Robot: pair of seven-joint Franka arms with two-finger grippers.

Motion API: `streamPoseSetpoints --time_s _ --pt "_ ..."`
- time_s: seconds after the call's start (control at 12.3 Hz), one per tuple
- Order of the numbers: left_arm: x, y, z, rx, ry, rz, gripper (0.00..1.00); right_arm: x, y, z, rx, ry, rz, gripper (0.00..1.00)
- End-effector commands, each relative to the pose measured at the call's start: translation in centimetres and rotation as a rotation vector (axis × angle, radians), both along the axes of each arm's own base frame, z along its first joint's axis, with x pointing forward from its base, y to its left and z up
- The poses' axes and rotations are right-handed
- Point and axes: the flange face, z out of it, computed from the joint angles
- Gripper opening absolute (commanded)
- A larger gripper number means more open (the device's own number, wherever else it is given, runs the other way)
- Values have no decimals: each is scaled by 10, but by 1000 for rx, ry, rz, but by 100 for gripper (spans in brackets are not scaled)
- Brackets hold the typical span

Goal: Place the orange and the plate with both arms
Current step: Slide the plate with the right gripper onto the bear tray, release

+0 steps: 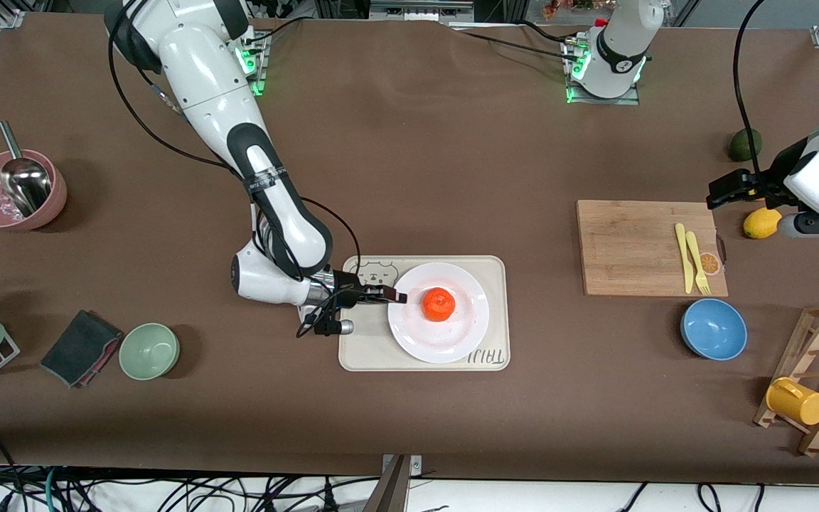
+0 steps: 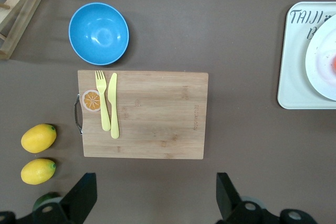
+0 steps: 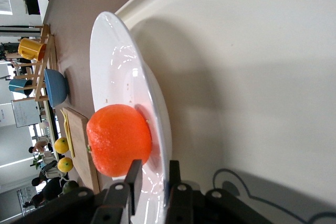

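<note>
Right wrist view: my right claw (image 3: pixel 152 179) is opening around the plate (image 3: pixel 126 93) rim; I should let go gently so the orange (image 3: pixel 118 140) stays put. My left claw (image 2: pixel 155 195) waits wide open over the surface (image 2: pixel 210 24).

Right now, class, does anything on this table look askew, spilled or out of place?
Nothing is spilled or damaged. The glossy white round plate sits flat on the beige rectangular tray, the small red-orange fruit on it, the right tool at its rim.

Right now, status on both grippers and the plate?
Right gripper opening around the plate rim on the tray. Orange sits on plate. Left gripper open, waiting above the cutting board.
</note>
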Motion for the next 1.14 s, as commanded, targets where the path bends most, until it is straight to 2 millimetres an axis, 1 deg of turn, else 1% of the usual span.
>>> streamPoseSetpoints --time_s 0.0,0.16,0.24,0.41,0.57,0.73,0.81,0.89,1.06 --pt "-2 1 5 -10 -8 -2 100 10 2 29 -46 -75 57 100" --pt "-2 1 6 -10 -9 -3 100 13 0 57 -175 -164 172 100" --pt "-2 1 5 -10 -8 -2 100 11 -3 67 -238 -197 218 100" --pt "-2 1 5 -10 -8 -2 100 12 -13 95 -391 -288 338 100" --pt "-2 1 6 -10 -9 -3 100 14 -40 123 -530 -330 426 100" --pt "-2 1 5 -10 -8 -2 100 22 -73 155 -641 -338 498 100" --pt "-2 1 5 -10 -8 -3 100 27 -95 176 -696 -339 521 100" --pt "-2 1 5 -10 -8 -3 100 29 -121 189 -758 -314 558 100" --pt "-2 1 5 -10 -8 -3 100 21 -165 233 -810 -215 581 100"
